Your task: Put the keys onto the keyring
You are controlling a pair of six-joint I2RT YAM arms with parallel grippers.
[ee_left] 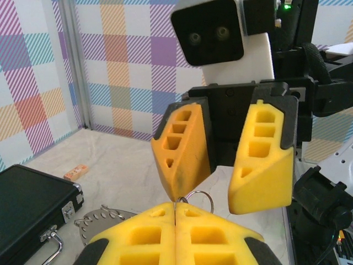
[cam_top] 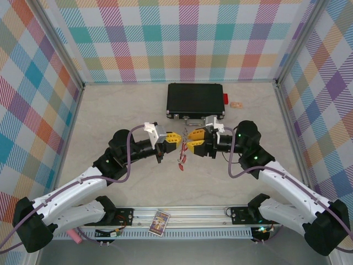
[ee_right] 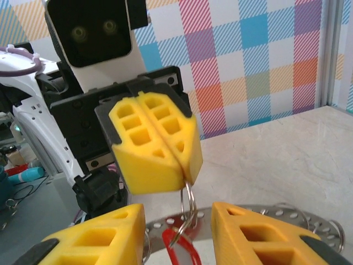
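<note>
Gripping the keyring in the shut fingers of the left gripper above the middle of the worktop, needed a steady hold and a slow, square closing of the right gripper, fingers parted beside it.

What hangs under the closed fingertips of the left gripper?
A small wire ring hangs from the left gripper, a red piece below it. The ring's top is covered by the pads.

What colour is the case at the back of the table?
Black case; clearest in the top external view.
</note>
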